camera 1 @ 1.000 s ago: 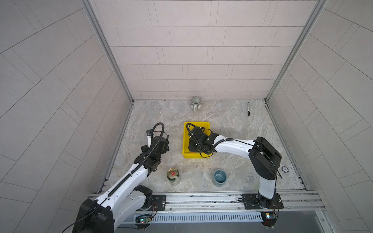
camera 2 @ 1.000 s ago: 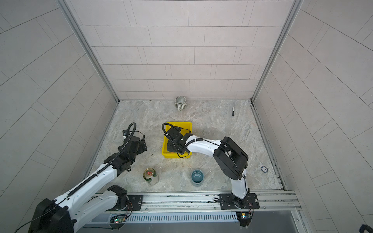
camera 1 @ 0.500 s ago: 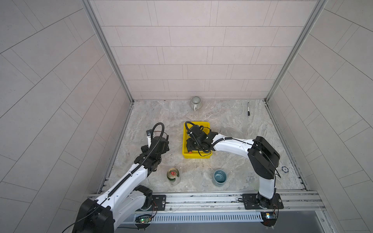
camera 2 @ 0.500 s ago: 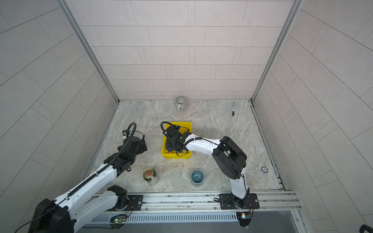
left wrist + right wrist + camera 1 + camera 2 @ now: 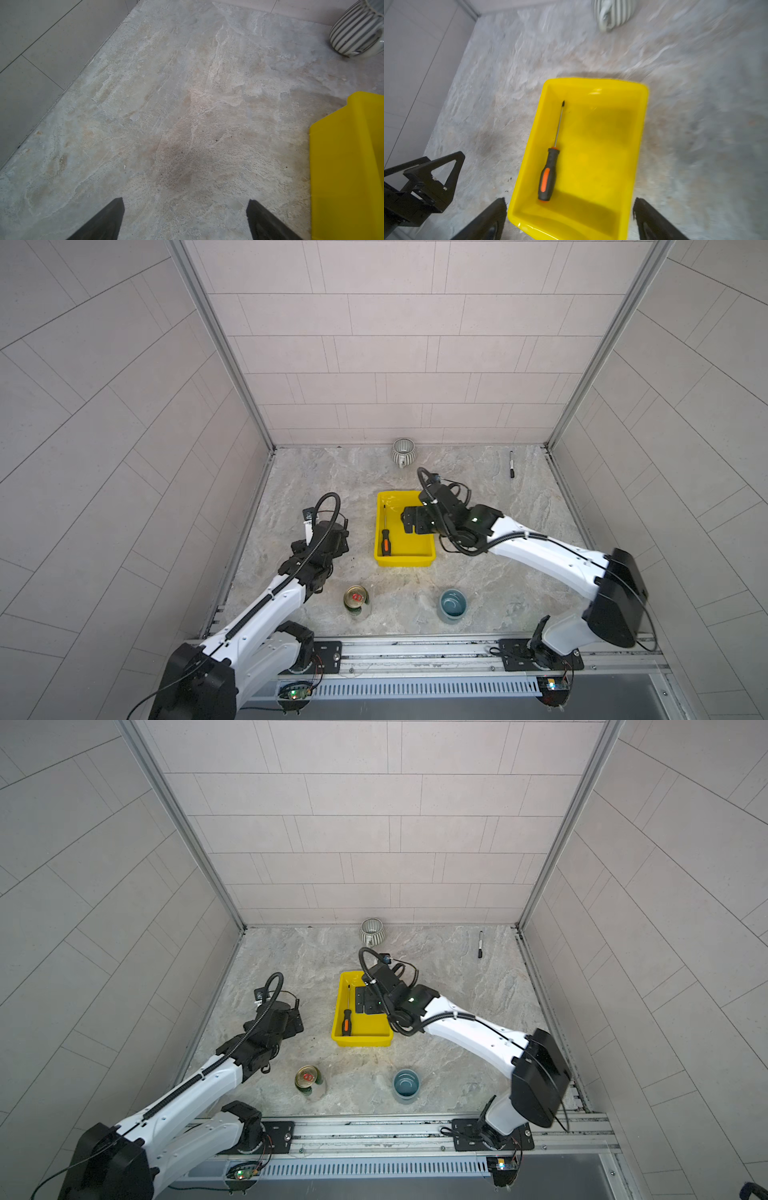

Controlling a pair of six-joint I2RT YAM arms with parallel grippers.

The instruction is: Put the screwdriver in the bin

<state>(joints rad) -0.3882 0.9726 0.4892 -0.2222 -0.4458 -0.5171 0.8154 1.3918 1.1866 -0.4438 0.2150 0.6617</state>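
Observation:
The screwdriver (image 5: 385, 537) (image 5: 347, 1017), black handle with an orange stripe, lies loose on the floor of the yellow bin (image 5: 405, 562) (image 5: 361, 1042), along its left wall. In the right wrist view the screwdriver (image 5: 550, 166) rests flat in the bin (image 5: 641, 124) with its tip pointing away. My right gripper (image 5: 409, 522) (image 5: 365, 1000) (image 5: 569, 201) hovers over the bin's right half, open and holding nothing. My left gripper (image 5: 332, 537) (image 5: 185, 202) stands open over bare floor to the left of the bin (image 5: 342, 166).
A striped cup (image 5: 403, 452) (image 5: 357, 31) stands by the back wall. A black marker (image 5: 511, 464) lies at the back right. A can (image 5: 356, 599) and a blue-grey cup (image 5: 453, 605) stand near the front rail. Walls close in both sides.
My right gripper has gone from shut to open and let go of the screwdriver, which now lies in the bin. The gripper has drawn back to the right. The left arm has not moved.

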